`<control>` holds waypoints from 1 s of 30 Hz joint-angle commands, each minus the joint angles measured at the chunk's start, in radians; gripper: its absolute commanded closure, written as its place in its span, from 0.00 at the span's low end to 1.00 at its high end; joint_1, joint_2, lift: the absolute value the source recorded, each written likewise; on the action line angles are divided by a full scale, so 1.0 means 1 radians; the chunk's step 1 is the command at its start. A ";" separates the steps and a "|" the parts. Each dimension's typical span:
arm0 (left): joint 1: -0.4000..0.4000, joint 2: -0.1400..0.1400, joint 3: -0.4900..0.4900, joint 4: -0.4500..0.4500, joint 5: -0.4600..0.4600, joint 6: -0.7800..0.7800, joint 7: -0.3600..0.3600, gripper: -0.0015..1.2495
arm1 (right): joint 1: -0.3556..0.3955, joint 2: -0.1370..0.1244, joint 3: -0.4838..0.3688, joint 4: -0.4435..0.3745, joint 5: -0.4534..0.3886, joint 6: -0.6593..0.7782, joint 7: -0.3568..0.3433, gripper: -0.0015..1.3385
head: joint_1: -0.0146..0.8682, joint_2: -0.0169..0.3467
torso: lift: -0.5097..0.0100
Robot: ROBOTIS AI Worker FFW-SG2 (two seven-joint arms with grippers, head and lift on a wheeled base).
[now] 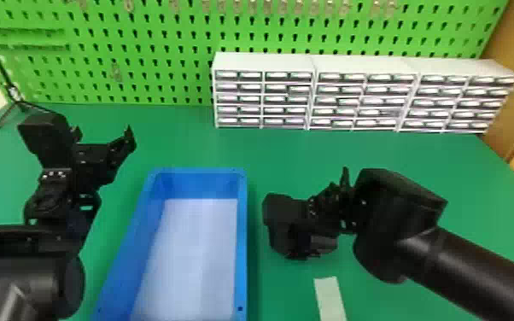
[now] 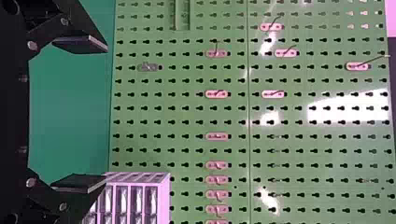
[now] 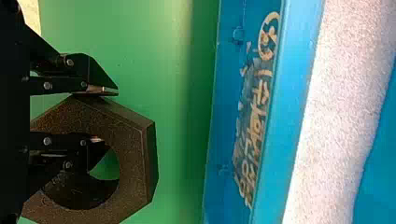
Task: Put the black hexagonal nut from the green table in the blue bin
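One brownish-black hexagonal nut (image 3: 135, 140), thick, round-holed, speckled, held by right pincer (image 1: 304, 240); left pincer (image 1: 103, 134) wide.

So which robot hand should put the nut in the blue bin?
The right pincer, probably: it grips the nut beside the blue bin, while the left pincer is open and empty.

Workshop bench: green pegboard (image 1: 153, 55) with hooks, small-parts drawer units (image 1: 264, 62).
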 commanded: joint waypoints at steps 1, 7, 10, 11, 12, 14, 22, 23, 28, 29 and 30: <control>0.002 0.000 0.000 0.000 0.000 0.000 0.000 0.22 | -0.002 -0.005 -0.039 -0.018 -0.004 0.010 0.003 0.74 | 0.79 0.12 | 0.80; 0.002 0.002 0.002 0.000 0.000 0.000 0.000 0.22 | 0.000 -0.012 -0.117 -0.034 -0.035 0.019 0.030 0.74 | 0.79 0.12 | 0.80; 0.002 0.003 0.000 -0.002 0.000 0.000 0.000 0.22 | -0.002 -0.015 -0.159 -0.047 -0.055 0.025 0.043 0.74 | 0.79 0.12 | 0.80; 0.002 0.003 0.000 0.000 0.000 0.000 0.000 0.22 | -0.003 -0.016 -0.174 -0.050 -0.076 0.028 0.046 0.74 | 0.79 0.12 | 0.80; 0.002 0.003 0.000 -0.002 0.000 0.000 0.000 0.22 | -0.005 -0.016 -0.186 -0.051 -0.093 0.028 0.047 0.74 | 0.79 0.12 | 0.80; 0.002 0.003 0.000 -0.002 0.000 0.000 0.000 0.22 | -0.005 -0.021 -0.220 -0.053 -0.125 0.031 0.055 0.74 | 0.79 0.12 | 0.80; 0.003 0.006 0.000 -0.002 0.002 0.000 0.000 0.22 | -0.016 -0.032 -0.309 -0.060 -0.222 0.045 0.075 0.74 | 0.79 0.12 | 0.80; 0.003 0.006 0.000 -0.002 0.002 0.000 0.000 0.22 | -0.016 -0.032 -0.321 -0.060 -0.231 0.050 0.080 0.74 | 0.79 0.12 | 0.80; 0.002 0.006 -0.001 -0.002 0.002 0.000 0.000 0.22 | -0.014 -0.036 -0.370 -0.057 -0.300 0.050 0.086 0.74 | 0.79 0.12 | 0.80; 0.002 0.006 -0.001 -0.002 0.002 0.000 0.000 0.22 | -0.013 -0.038 -0.381 -0.056 -0.320 0.050 0.087 0.74 | 0.79 0.12 | 0.80; 0.002 0.006 -0.001 -0.002 0.002 0.000 0.000 0.22 | -0.009 -0.036 -0.395 -0.056 -0.346 0.050 0.087 0.74 | 0.79 0.12 | 0.80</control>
